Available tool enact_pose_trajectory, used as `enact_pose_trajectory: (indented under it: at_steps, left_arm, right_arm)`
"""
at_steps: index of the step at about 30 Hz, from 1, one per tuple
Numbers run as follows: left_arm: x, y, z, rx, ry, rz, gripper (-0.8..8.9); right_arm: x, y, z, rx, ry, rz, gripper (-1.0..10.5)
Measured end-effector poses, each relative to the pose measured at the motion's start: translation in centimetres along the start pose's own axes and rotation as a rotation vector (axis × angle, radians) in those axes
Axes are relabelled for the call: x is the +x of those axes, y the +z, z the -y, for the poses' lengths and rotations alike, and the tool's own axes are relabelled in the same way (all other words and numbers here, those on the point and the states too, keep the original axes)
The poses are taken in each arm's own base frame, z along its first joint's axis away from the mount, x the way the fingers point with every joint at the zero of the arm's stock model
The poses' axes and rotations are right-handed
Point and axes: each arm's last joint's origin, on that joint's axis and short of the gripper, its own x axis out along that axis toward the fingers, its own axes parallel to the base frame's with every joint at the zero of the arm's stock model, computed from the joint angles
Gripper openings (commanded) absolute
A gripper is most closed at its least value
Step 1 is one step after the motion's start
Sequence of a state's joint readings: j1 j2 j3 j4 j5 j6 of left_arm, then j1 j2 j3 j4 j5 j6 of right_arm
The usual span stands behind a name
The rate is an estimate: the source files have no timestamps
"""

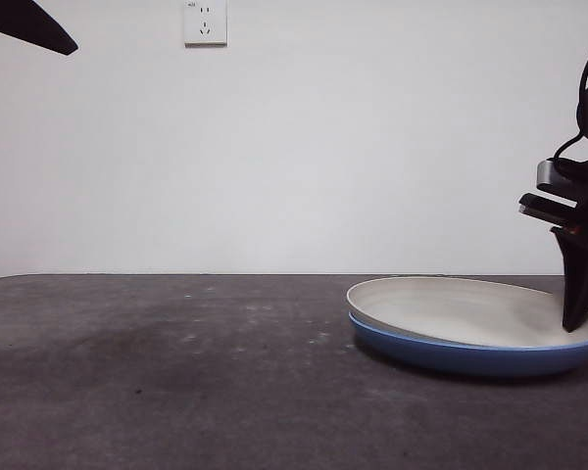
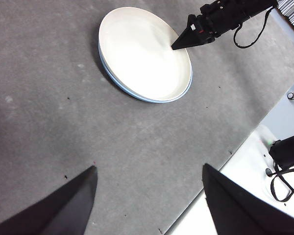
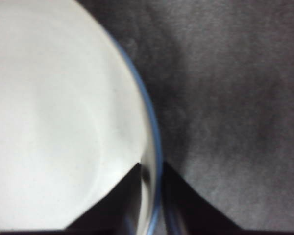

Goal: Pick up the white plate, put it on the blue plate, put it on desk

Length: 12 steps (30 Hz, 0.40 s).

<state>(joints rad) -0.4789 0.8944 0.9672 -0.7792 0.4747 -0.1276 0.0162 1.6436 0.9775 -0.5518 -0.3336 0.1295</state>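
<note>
Right pincer (image 3: pixel 151 183) clamped on the rims of both the white plate (image 1: pixel 461 308) and the blue plate (image 1: pixel 451 355). White plate nested in blue: stacking done, judged; the stack stands on the tabletop (image 1: pixel 176 372), release outstanding. Left pincer (image 2: pixel 149 196) apart, waiting. Stack sits well inside the tabletop edge; open room around it.

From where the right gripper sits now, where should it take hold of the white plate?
Pinch the white plate by its rim at the edge nearest the right gripper, one jaw inside, one outside. It lies flat, nested in the blue plate, so only the upturned rim offers purchase.
</note>
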Motion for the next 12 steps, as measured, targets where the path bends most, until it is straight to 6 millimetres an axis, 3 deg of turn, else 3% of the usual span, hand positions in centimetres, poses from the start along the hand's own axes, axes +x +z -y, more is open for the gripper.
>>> enact_pose_trajectory:
  at_steps: [12]
  left_arm:
    - [0.00,0.00,0.00,-0.001,0.000,0.000,3.39]
  right_arm:
    - [-0.50,0.13,0.31,0.038,0.006,0.020,0.1]
